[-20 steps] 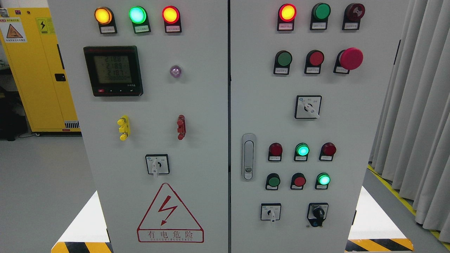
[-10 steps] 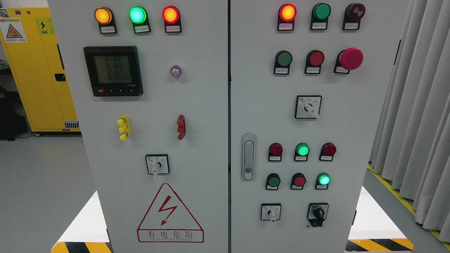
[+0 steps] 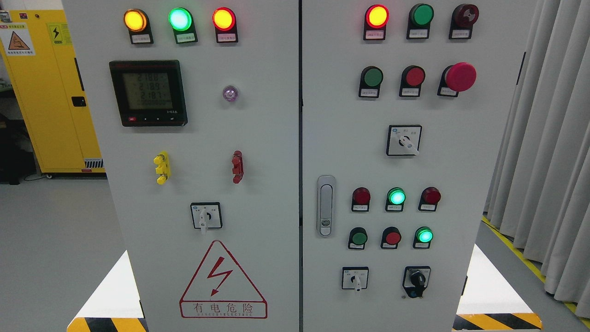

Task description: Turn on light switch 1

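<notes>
No hand is seen at the control cabinet [image 3: 258, 138], finger state cannot be told; no switch is touched, so the task is judged unstarted.

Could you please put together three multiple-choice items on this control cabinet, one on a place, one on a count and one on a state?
1. Where is the red mushroom button?
A. upper right of the right door
B. bottom of the left door
C. beside the door handle

2. How many lamps are in the top row of the left door?
A. two
B. three
C. five

3. What state is the green lamp above the lower buttons in?
A. lit
B. dark
C. covered by a robot hand

Answers: 1 A, it ends the second row on the right door. 2 B, an amber lamp, a green one and a red one glow there. 3 A, it shines bright green between two dark red lamps.
</notes>
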Controlling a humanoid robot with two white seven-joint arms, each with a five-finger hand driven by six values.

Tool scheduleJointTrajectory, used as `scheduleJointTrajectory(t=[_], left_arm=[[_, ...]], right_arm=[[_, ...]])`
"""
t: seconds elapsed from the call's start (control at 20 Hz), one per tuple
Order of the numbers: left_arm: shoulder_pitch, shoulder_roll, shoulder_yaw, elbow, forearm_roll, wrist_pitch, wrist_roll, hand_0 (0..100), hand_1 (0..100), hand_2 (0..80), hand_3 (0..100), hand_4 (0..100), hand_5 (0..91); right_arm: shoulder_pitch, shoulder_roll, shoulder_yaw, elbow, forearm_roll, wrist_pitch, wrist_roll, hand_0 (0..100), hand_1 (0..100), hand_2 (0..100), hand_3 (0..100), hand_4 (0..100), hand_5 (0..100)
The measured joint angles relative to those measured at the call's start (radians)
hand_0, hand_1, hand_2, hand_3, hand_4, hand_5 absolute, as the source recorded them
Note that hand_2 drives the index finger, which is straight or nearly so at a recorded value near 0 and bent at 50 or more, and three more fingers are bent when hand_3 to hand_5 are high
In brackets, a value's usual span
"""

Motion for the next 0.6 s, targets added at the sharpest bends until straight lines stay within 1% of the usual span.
scheduleJointTrajectory(t=[0.15,0.35,0.6], left_arm=[[-0.036,-0.006,-0.011,-0.029,-0.025,0.03,0.022,15,65,57.8,76,80,71.7],[-0.098,-0.022,-0.03,-0.059,-0.05,0.118,0.059,13,66,58.2,79,81,73.2],[-0.166,-0.051,-0.057,-0.082,-0.099,0.204,0.089,12,69,60.3,88,84,75.7]], right_arm=[[0.0,0.0,0.0,0.0,0.0,0.0,0.0,0,50,4,0,0,0],[0.0,0.0,0.0,0.0,0.0,0.0,0.0,0,50,4,0,0,0],[0.0,0.0,0.0,0.0,0.0,0.0,0.0,0,50,4,0,0,0]])
